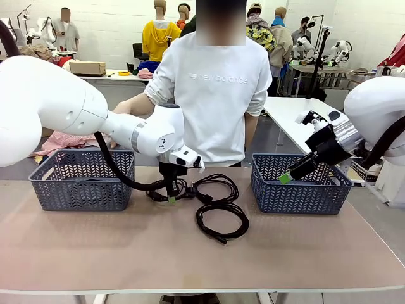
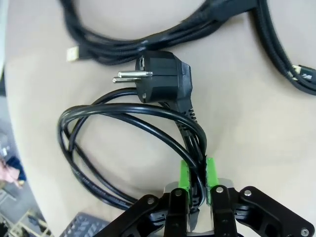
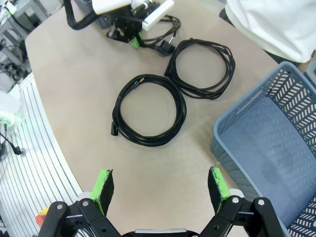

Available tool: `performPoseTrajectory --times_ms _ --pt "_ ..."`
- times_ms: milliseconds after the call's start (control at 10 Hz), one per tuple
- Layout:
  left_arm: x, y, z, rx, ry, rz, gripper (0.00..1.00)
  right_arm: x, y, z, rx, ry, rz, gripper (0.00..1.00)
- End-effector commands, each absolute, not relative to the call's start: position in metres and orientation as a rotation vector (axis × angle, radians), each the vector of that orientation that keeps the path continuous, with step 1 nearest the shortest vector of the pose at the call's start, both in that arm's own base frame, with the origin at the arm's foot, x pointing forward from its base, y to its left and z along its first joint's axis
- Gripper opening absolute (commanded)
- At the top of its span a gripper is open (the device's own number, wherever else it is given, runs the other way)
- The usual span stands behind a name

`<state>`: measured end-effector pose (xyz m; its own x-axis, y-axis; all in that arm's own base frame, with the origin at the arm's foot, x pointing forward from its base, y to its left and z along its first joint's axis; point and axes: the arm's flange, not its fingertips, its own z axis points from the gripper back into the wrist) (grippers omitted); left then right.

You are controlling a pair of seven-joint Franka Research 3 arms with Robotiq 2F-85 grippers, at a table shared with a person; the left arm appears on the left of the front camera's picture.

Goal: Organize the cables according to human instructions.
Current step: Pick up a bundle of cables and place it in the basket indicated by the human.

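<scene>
Left gripper [image 2: 197, 174] pinches glossy black cable coil [image 2: 128, 109]; grey lattice-walled basket [image 1: 81, 187] beside.

Your left arm [image 1: 57, 107] and right arm [image 1: 383, 104] were glossy white with thick black hoses [image 1: 107, 158]. Left hand [image 2: 196, 173] and right hand [image 3: 160, 180] were black, with bright green pads [image 3: 103, 185] and little silver screws [image 3: 232, 200].

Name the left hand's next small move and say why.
Probably lift straight up. The left hand is shut on strands of a coiled cord that lies on the table, its plug close to another coil, so a vertical rise should free it cleanly.
</scene>
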<state>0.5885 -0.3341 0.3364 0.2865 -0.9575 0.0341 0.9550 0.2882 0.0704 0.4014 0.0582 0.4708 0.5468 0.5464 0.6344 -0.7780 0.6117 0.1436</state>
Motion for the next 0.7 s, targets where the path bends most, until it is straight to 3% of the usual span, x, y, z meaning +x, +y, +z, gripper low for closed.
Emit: performPoseTrajectory --times_ms 0,600 --pt "0.579 -0.327 0.374 0.127 -0.138 -1.221 0.00 0.405 0.058 0.470 0.459 -0.601 0.827 1.00" --pt "0.528 -0.288 0.497 0.125 -0.245 -1.381 0.00 0.405 0.058 0.470 0.459 -0.601 0.827 1.00"
